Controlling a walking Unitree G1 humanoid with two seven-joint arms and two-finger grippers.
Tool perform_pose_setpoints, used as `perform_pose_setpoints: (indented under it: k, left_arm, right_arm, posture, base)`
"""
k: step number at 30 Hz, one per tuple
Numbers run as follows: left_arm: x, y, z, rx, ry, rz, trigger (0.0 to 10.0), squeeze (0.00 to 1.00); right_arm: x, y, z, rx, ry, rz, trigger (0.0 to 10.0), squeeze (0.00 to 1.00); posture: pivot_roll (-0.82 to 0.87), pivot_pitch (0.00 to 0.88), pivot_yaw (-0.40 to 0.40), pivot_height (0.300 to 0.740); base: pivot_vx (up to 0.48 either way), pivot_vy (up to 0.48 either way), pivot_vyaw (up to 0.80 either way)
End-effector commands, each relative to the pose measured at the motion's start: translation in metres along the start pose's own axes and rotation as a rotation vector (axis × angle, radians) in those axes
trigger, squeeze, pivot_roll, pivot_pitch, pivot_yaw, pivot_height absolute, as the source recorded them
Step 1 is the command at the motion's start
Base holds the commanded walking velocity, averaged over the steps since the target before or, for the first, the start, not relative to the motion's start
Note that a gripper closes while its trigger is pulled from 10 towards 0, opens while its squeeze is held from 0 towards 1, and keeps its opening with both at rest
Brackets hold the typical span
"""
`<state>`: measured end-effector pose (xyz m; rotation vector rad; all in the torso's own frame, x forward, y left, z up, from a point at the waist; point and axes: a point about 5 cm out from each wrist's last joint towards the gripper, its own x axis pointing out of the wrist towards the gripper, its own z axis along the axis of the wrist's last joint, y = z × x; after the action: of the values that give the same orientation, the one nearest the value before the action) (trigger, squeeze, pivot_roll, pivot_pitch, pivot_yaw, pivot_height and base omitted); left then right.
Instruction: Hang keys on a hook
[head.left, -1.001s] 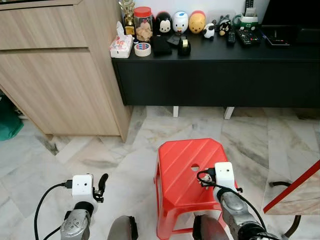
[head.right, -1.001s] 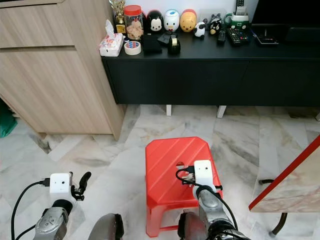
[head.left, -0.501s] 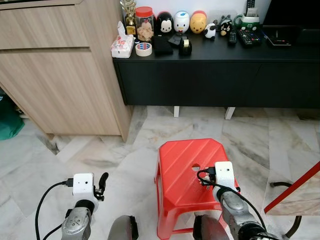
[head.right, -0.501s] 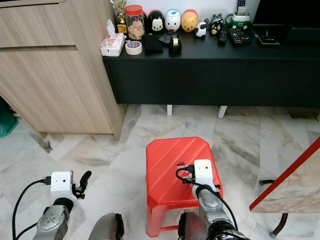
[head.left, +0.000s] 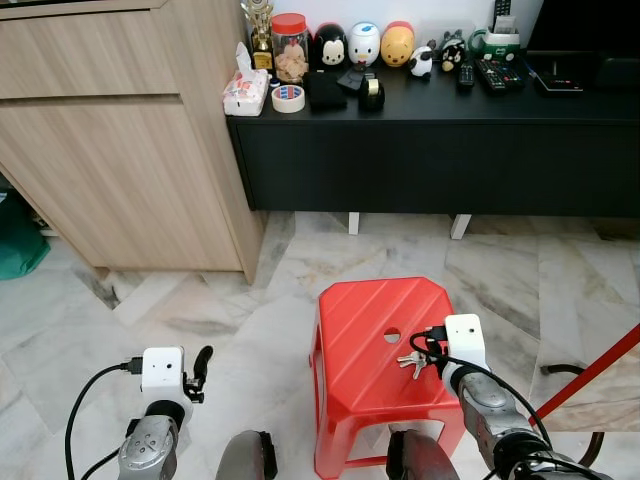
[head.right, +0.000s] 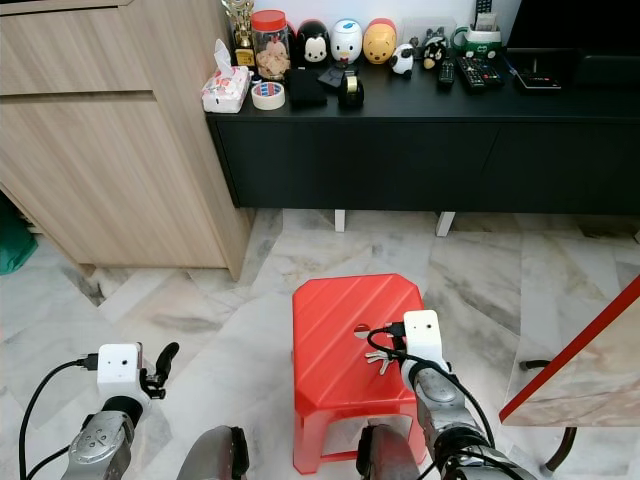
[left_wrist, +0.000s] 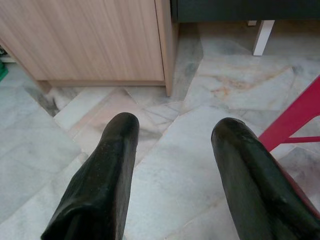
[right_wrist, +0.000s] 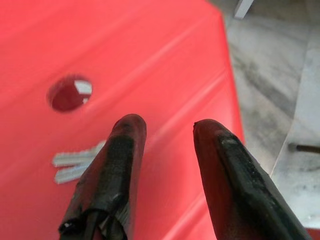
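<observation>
Keys (head.left: 411, 361) lying on red stool (head.left: 355, 325), right claw (right_wrist: 162, 131) released beside them

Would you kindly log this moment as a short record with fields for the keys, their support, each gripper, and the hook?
keys: silver bunch lying flat on the stool, beside its round hole
support: red plastic stool on the marble floor
right gripper: open, low over the stool top, keys beside one finger, not held
left gripper: open, idle over the floor
hook: cannot tell where it is
stage: keys not yet picked up
</observation>
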<state>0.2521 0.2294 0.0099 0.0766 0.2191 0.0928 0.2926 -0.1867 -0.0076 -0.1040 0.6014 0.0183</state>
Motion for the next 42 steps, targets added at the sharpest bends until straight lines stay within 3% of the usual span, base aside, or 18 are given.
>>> perform_pose_setpoints:
  k: [1,17,18,19,25,27,42]
  left_arm:
    - [-0.004,0.005,-0.005,0.030,0.026,-0.007,10.0,0.00]
    - [-0.003,0.007,-0.004,0.047,0.025,-0.015,10.0,0.00]
    - [-0.003,0.007,-0.004,0.047,0.025,-0.015,10.0,0.00]
    - [-0.003,0.007,-0.004,0.047,0.024,-0.015,10.0,0.00]
    - [-0.003,0.006,-0.004,0.049,0.024,-0.018,10.0,0.00]
    - [-0.003,0.006,-0.004,0.050,0.025,-0.019,10.0,0.00]
    - [-0.003,0.006,-0.004,0.058,0.028,-0.020,10.0,0.00]
  right_arm:
    - [-0.001,-0.003,-0.004,0.006,0.027,0.005,10.0,0.00]
    - [0.001,-0.004,0.005,0.057,-0.009,0.069,10.0,0.00]
    - [0.001,-0.004,0.005,0.059,-0.008,0.074,10.0,0.13]
    - [0.000,-0.004,0.005,0.059,-0.009,0.078,10.0,1.00]
    - [0.000,-0.007,0.004,0.039,0.000,0.071,10.0,1.00]
    - [0.000,-0.009,0.000,0.004,0.030,0.064,10.0,0.00]
    - [-0.001,-0.005,-0.004,0.002,0.055,0.118,10.0,0.00]
  posture:
    - [0.07,0.087,0.036,0.617]
    - [0.07,0.089,0.045,0.617]
    - [0.08,0.088,0.045,0.617]
    - [0.08,0.088,0.045,0.617]
    - [0.07,0.088,0.045,0.617]
    - [0.07,0.090,0.046,0.617]
    - [0.07,0.090,0.046,0.617]
  base:
    - [0.000,0.000,0.00]
    - [0.000,0.000,0.00]
    - [0.000,0.000,0.00]
    - [0.000,0.000,0.00]
    - [0.000,0.000,0.00]
    - [0.000,0.000,0.00]
    - [0.000,0.000,0.00]
